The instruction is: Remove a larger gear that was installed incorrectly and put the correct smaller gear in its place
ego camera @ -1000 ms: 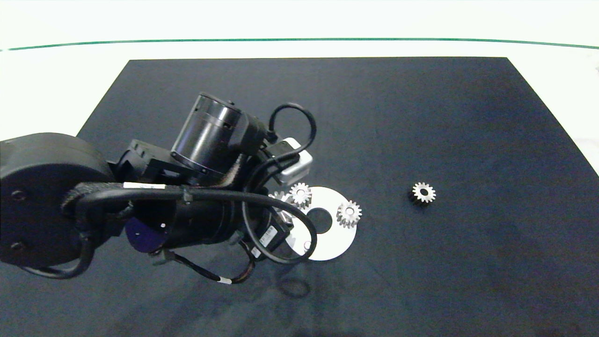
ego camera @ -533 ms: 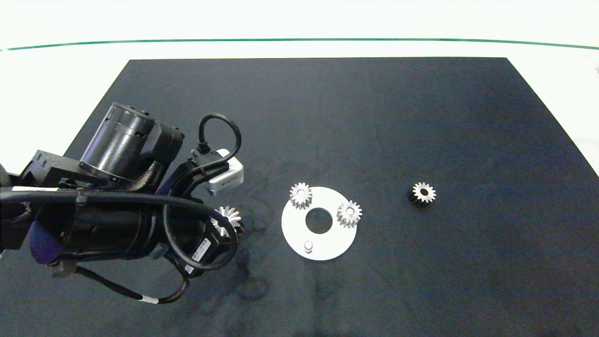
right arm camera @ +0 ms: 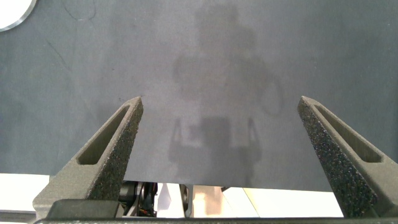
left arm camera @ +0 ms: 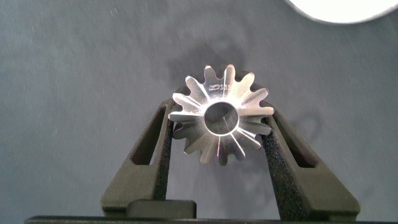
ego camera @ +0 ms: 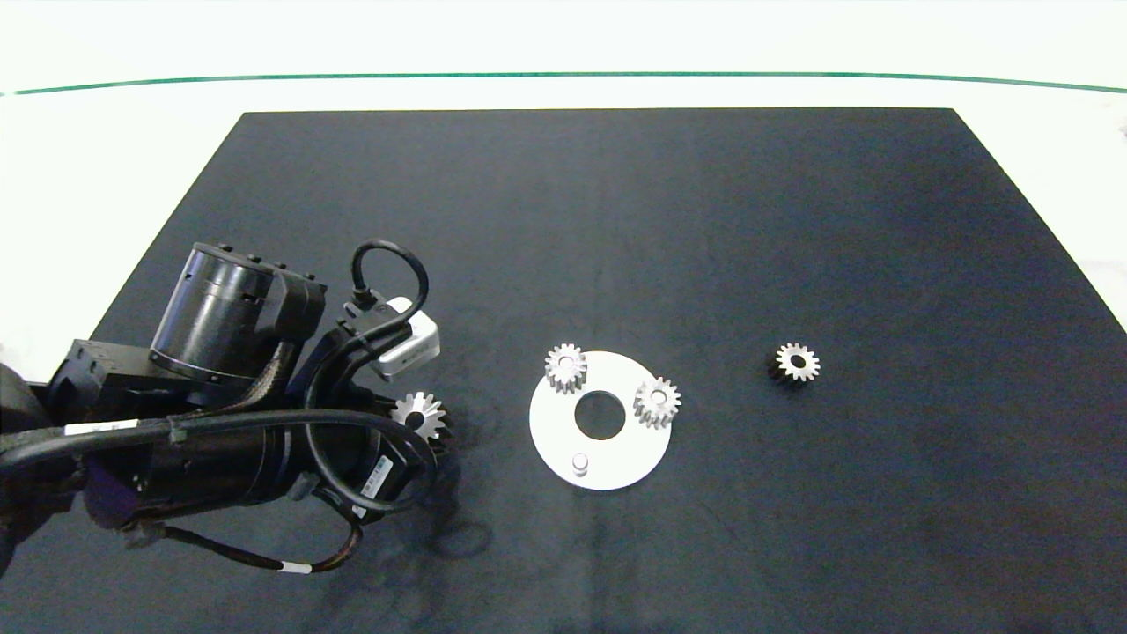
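So the left claw (left arm camera: 219, 127) has its two foam-padded fingers (left arm camera: 163, 149) pinched on the larger gear (left arm camera: 220, 115), which sits right between the tips. The gear is shiny silver, with long pointed teeth splaying out like a star, a round centre hole and tiny engraved lettering near one tooth. Off past the claw's tips is the white disc (ego camera: 607, 458) with two small gears on it; the smaller gear (ego camera: 798, 362) lies farther beyond on the dark worktop (ego camera: 704, 220). The right claw (right arm camera: 227, 134) is spread wide, holding nothing.
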`<state>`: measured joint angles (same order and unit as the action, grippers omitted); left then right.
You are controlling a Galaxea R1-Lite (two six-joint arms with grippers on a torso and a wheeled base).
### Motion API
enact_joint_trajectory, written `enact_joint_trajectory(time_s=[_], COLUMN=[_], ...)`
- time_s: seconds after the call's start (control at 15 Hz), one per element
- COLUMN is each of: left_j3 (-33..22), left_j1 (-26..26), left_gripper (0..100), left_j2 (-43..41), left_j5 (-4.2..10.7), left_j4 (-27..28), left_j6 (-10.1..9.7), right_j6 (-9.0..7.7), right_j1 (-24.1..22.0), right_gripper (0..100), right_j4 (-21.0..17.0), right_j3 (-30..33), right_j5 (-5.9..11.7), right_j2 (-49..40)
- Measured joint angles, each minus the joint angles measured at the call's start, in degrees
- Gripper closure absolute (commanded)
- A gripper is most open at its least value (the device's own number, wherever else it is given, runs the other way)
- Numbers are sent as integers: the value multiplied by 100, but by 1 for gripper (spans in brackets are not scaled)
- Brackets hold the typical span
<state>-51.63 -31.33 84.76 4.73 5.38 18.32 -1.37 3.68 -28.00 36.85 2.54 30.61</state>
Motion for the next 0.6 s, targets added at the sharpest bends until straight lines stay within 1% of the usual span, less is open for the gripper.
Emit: enact_joint_trajectory(time_s=[0.07,0.2,0.6], left_j3=[118,202,369], left_j1=[11,22,49], left_gripper=[72,72,72], left_j2=[73,178,416], left_j5=[1,4,6], left_j4=[-205,-251,-384], left_j6=[-22,-30,-24], right_j6=[-1,-1,0], right_j1=[-5,0,0], right_gripper=[0,0,0], right_j4=[-2,-2,0], right_j3=[0,0,-2], right_j5=[22,49,57], right_j2=[0,0,4])
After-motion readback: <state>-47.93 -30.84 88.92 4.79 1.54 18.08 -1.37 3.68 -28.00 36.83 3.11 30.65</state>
